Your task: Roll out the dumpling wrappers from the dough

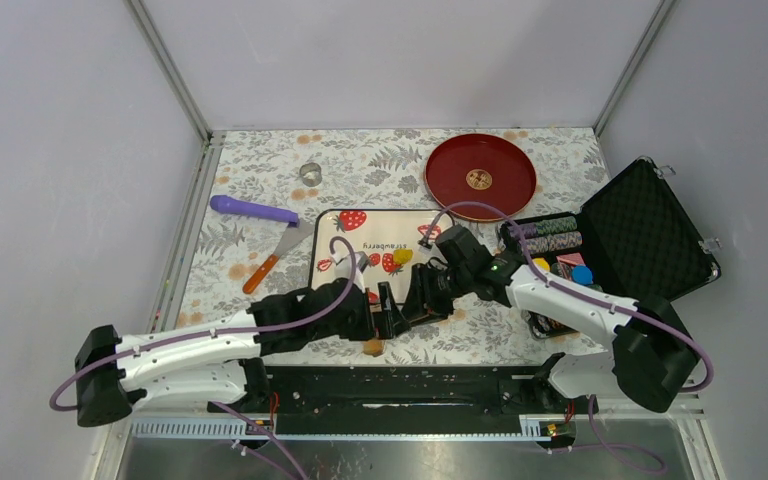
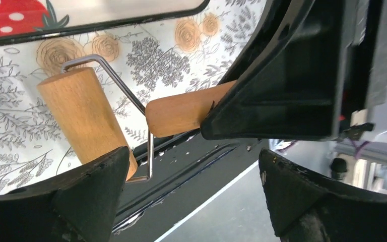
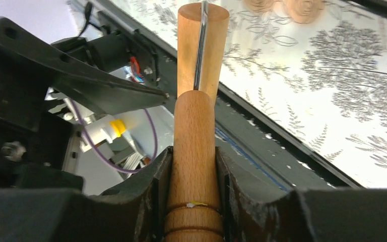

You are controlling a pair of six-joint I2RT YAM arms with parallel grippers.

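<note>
Black case (image 1: 650, 225), right of the strawberry tray (image 1: 380, 213), holds poker chips (image 1: 550, 232); yellow dough (image 1: 403, 257) lies on that tray. Right claw (image 3: 191, 156) grips the roller (image 3: 201, 45) handle beside the tray; left claw (image 2: 191, 171) gapes wide, empty.

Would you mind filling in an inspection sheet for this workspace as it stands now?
Surface: floral cloth over the table.
Job's things: yellow dough on the strawberry tray; wooden roller at the near edge; wrappers: nothing seen.
Clutter: red plate, ring cutter, purple tool, spatula, open case of chips.
Grippers: left gripper open beside the roller; right gripper shut on its handle.
Cables: purple cables loop over both arms.
Surroundings: plain walls, metal frame posts.
</note>
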